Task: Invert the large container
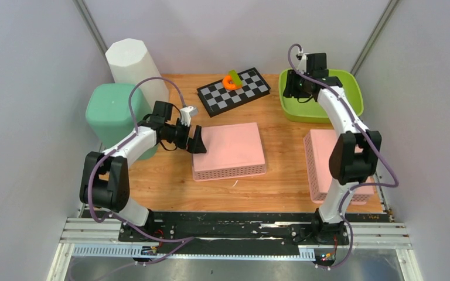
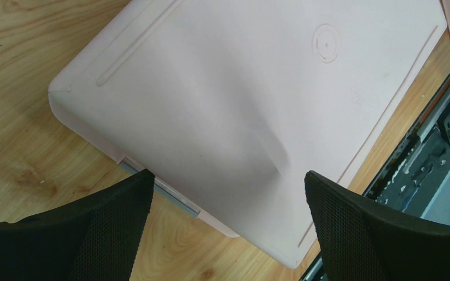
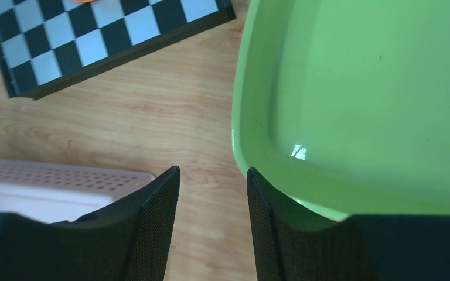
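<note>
— If you stand where I am, the large pink container is plain to see. It lies in the middle of the wooden table, flat base up and perforated walls running down to the wood.

— And the left gripper?

— It's low at the container's left short side, with its jaws spread wide. They hold nothing, and whether a finger touches the plastic I cannot tell.

— What about the right gripper?

— It's far back on the right, at the near-left rim of the lime-green basin. The jaws stand roughly half apart, with only bare wood showing in the gap. One finger sits over the basin's rim, and it holds nothing.

— What else is on the table?

— A checkerboard at the back has an orange piece on it. A mint-green bin and a white bin stand at the left edge. A second pink basket sits on the right, partly behind the right arm.
</note>
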{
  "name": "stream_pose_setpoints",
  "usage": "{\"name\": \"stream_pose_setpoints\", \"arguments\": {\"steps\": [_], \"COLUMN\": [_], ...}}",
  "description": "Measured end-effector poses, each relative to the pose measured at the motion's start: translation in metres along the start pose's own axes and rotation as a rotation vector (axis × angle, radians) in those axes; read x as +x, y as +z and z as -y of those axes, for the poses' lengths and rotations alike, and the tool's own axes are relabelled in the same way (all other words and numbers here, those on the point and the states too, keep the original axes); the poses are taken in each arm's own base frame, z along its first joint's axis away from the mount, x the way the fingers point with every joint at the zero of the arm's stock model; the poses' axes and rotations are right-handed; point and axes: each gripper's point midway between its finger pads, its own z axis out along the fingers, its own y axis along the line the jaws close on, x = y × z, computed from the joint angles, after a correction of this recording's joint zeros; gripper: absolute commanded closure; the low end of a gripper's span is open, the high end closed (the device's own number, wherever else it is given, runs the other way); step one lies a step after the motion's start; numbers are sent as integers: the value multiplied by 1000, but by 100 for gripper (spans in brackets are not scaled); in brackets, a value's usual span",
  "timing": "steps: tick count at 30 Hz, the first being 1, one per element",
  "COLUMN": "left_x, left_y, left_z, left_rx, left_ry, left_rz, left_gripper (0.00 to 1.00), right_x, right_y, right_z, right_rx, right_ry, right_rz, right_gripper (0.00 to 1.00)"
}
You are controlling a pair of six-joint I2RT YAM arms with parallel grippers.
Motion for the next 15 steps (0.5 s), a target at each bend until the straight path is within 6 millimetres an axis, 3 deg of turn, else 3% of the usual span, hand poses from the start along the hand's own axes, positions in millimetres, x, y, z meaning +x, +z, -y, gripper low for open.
{"name": "stream_pose_setpoints", "arguments": {"steps": [8,15], "left_x": [1,-1], "left_y": [0,-1], "left_z": [-2,-3], "left_rx": [-11,-23], "left_ry": [18,29], "left_rz": [-3,1], "left_gripper": [0,0], "right_x": [-1,9], "right_y": [69,108], "right_z": [23,26], "right_rx": [83,123], "right_ry": [-1,-32], "right_rz": [-62,-97], "right_gripper": [51,52]}}
